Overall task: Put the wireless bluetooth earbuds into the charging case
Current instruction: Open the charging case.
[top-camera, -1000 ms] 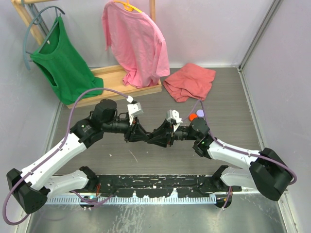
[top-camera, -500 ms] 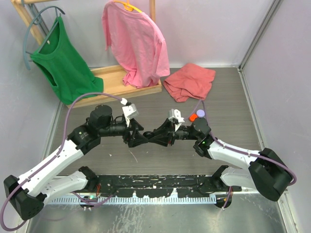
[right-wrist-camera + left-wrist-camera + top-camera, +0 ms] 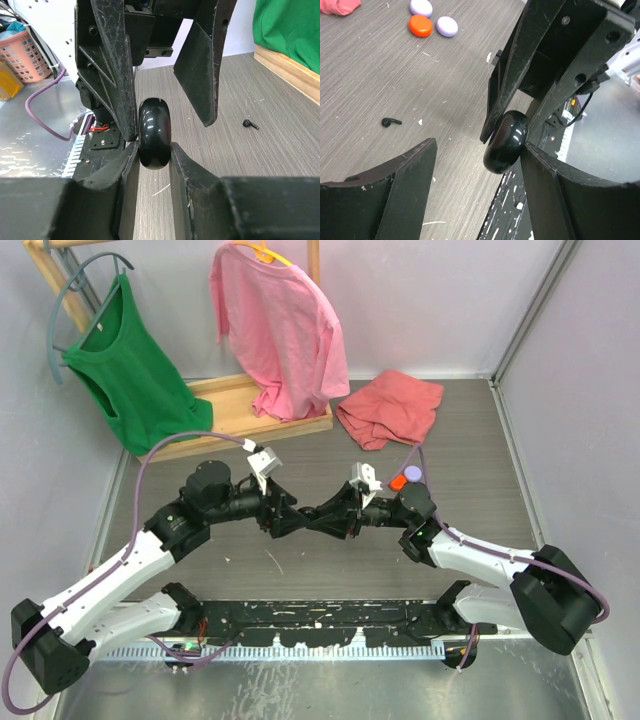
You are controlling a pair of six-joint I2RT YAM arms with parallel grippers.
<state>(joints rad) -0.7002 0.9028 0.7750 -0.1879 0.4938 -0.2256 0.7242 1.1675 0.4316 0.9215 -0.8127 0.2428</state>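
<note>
Mid-handling of the charging case (image 3: pixel 154 125), by the look of it: pinched on edge in the right gripper (image 3: pixel 153 148), seemingly clear of the table (image 3: pixel 380 75), between the two arms. Spread wide about the same case with the left gripper (image 3: pixel 477 147), one finger just beside its rim, the other well apart. Looks shut, glossy black, round as a pebble, no seam gaping. Next calls for getting the lid open, then fetching the black earbud (image 3: pixel 391 121) (tiny, stemmed, lying flat on the table) and seating it inside
</note>
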